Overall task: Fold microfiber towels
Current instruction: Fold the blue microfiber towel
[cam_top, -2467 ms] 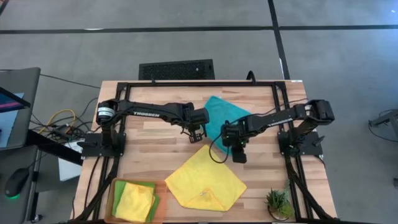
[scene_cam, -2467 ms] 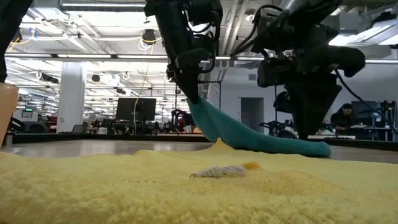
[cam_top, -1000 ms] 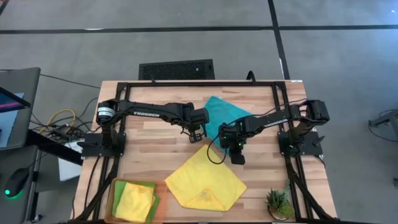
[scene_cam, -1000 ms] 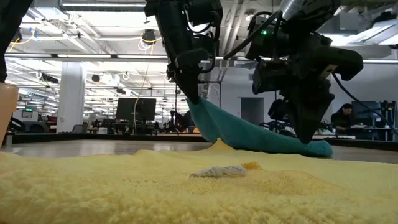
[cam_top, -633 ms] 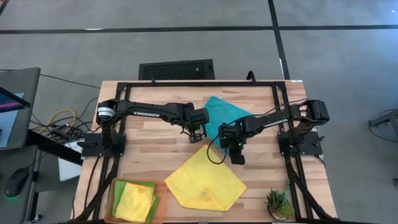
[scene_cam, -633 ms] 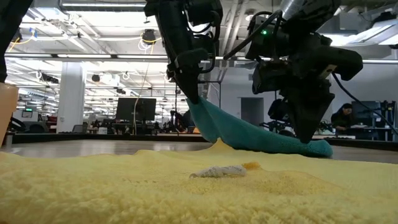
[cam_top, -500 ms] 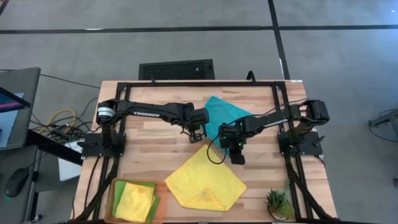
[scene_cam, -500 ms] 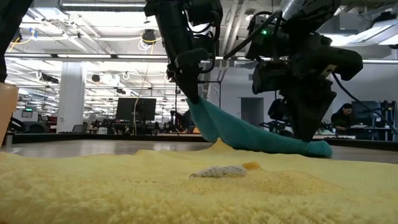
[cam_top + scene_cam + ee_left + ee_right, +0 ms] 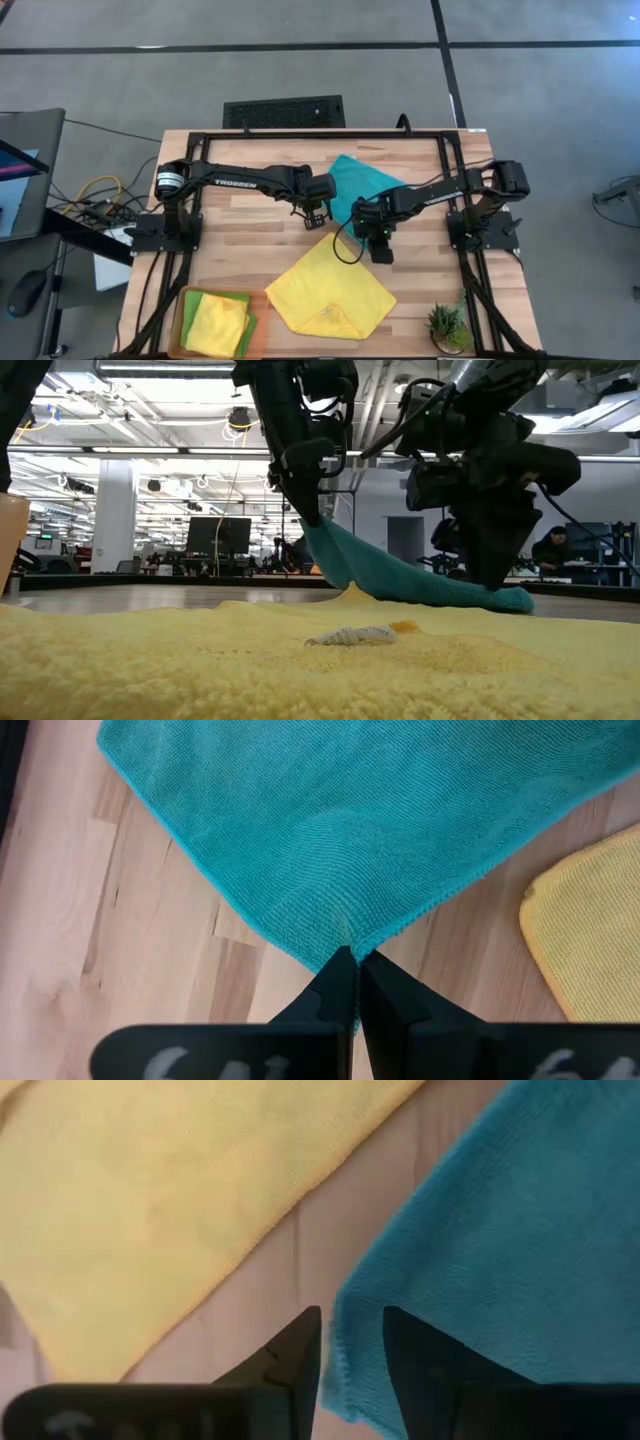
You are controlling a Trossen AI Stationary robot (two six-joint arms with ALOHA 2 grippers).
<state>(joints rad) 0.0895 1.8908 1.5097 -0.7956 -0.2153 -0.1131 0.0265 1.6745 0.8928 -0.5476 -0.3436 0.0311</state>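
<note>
The teal towel [image 9: 356, 182] lies as a diamond at the table's middle. My left gripper [image 9: 318, 212] is shut on its near-left corner, which is raised off the wood [image 9: 312, 520]. My right gripper [image 9: 374, 238] is open and points down at the towel's near-right corner. Its fingers stand on either side of that corner's edge [image 9: 345, 1348]; whether they touch it, I cannot tell. A spread yellow towel [image 9: 330, 290] lies near the front edge. A folded yellow towel [image 9: 215, 323] lies on a lime green one [image 9: 243, 300] in the orange tray [image 9: 180, 312]. My left gripper pinches the teal towel's corner tip [image 9: 346, 942] between its two shut fingers, which point down from above. The corner is lifted, and the cloth slopes down from it [image 9: 345, 560] to the table, where the rest of the towel lies flat.
A small potted plant [image 9: 447, 327] stands at the front right corner. The spread yellow towel's far corner [image 9: 585, 935] lies close to both grippers. Bare wood shows at the table's left [image 9: 240, 235] and right [image 9: 430, 270].
My right gripper has shifted a little toward the table's left, over the teal towel's near-right corner, and has then kept still. My left gripper still holds its corner raised.
</note>
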